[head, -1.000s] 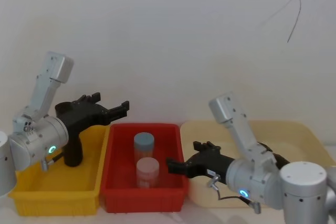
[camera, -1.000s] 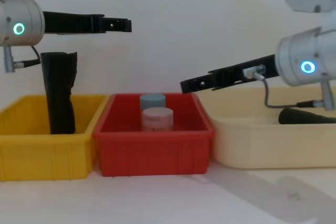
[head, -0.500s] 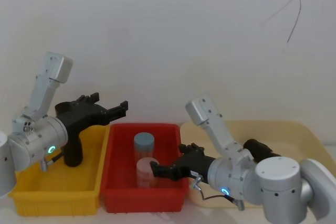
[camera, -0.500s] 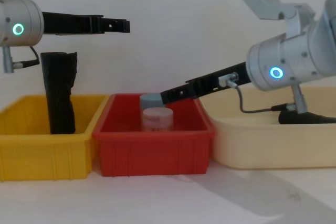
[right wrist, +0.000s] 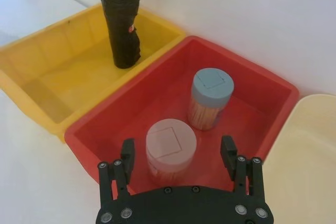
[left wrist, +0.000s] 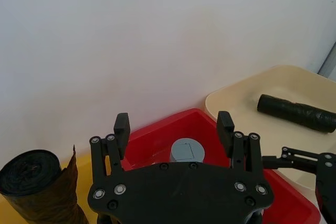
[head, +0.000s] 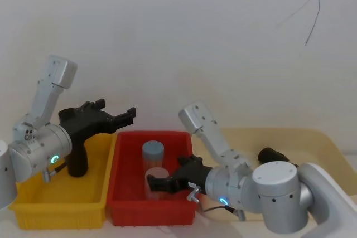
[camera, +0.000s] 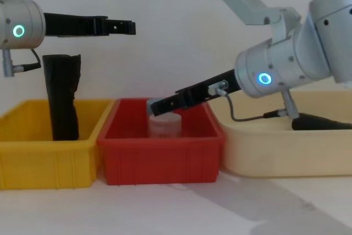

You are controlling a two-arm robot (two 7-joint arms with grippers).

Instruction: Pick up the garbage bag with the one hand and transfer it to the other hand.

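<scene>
The garbage bag [right wrist: 122, 30], a tall black roll with a small red-and-white label, stands upright at the back of the yellow bin [right wrist: 47, 61]. It also shows as the garbage bag [camera: 61, 97] in the chest view. My left gripper [camera: 129, 26], on the green-ring arm, hovers open above and to the right of the roll, touching nothing; the left gripper [left wrist: 174, 124] holds nothing. My right gripper [right wrist: 178, 148], on the blue-ring arm, is open low over the red bin [right wrist: 110, 114], its fingers either side of the pink-lidded jar [right wrist: 170, 148]. The head view shows the right gripper [head: 153, 183].
A blue-lidded jar [right wrist: 211, 98] stands behind the pink one in the red bin. A second black roll [left wrist: 296, 113], with no label, lies in the beige tray [camera: 275, 152] at the right. The yellow bin, red bin and beige tray stand side by side against a white wall.
My right arm has swung left from in front of the beige tray and dropped over the red bin, toward the pink-lidded jar. The left arm and the garbage bag have not moved.
</scene>
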